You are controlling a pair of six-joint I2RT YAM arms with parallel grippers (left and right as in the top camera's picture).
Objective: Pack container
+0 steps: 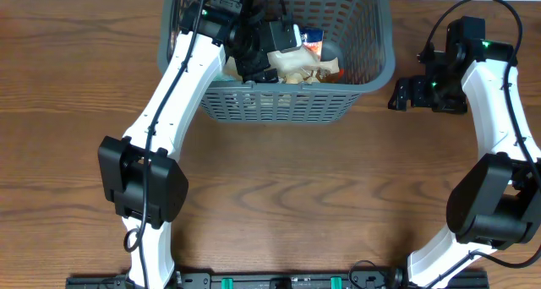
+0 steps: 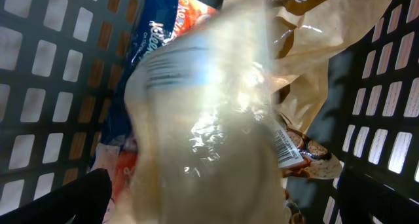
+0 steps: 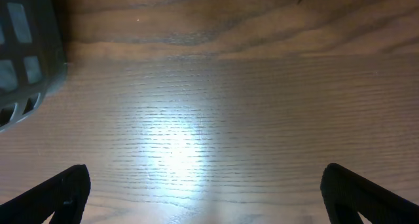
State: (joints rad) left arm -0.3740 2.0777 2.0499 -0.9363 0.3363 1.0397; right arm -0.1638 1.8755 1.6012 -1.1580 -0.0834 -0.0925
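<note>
Clear crinkly pack (image 2: 209, 139) right up at my left wrist lens, blurred, sitting between the left gripper (image 2: 219, 201) fingers, which are spread wide. That gripper's down inside the container (image 1: 279, 105), far side of the table (image 3: 249, 86). Right gripper (image 3: 206, 194) also wide, over the table just beside the container's corner.

A dark grey lattice basket (image 1: 279, 105) stands at the far edge of the wooden table (image 1: 287, 196). The left arm reaches over the near left corner of the basket, and the left gripper (image 1: 256, 65) is down inside it, among snack packs; its fingers are hard to make out there. A pale tan pack (image 1: 297, 62) lies just beside it, with a red and blue pack (image 1: 313, 40) behind. The right gripper (image 1: 397, 95) is low over the table, near the basket's right wall and apart from it.
</note>
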